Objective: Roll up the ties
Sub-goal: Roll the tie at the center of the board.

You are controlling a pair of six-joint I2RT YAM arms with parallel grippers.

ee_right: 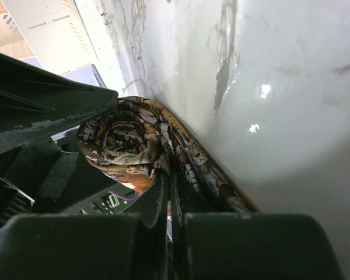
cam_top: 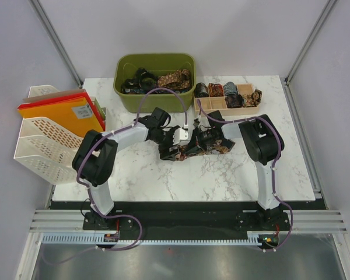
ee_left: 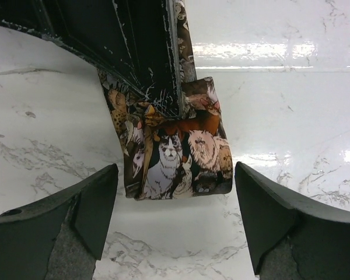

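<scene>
Plainly, the coil is your weak spot. Your right gripper (ee_right: 168,175) has its fingers pressed together on the long dark fabric necktie (ee_left: 175,146) printed with brown and cream cats. The necktie lies on the white marble-patterned table (cam_top: 221,175) between the two arms, and a loose coil (ee_right: 125,143) sits at the right fingertips. Your left gripper (ee_left: 176,175) stands spread wide, one finger on either side of the necktie's rolled end, touching neither edge.

If you close the left fingers as they stand, they may bunch the coil sideways or catch only its top layer, since the layers are merely wound round each other. If you pull or twist with the right before the other end is steadied, the coil is likely to slacken and spring apart. The grippers also work very near each other, so a careless swing could knock them together.

From above, both wrists cover the necktie's middle, so you cannot judge how much is wound. The right wrist view does not show how deep the fabric sits between the pads. The left wrist view cuts off the black right gripper at its top edge.
</scene>
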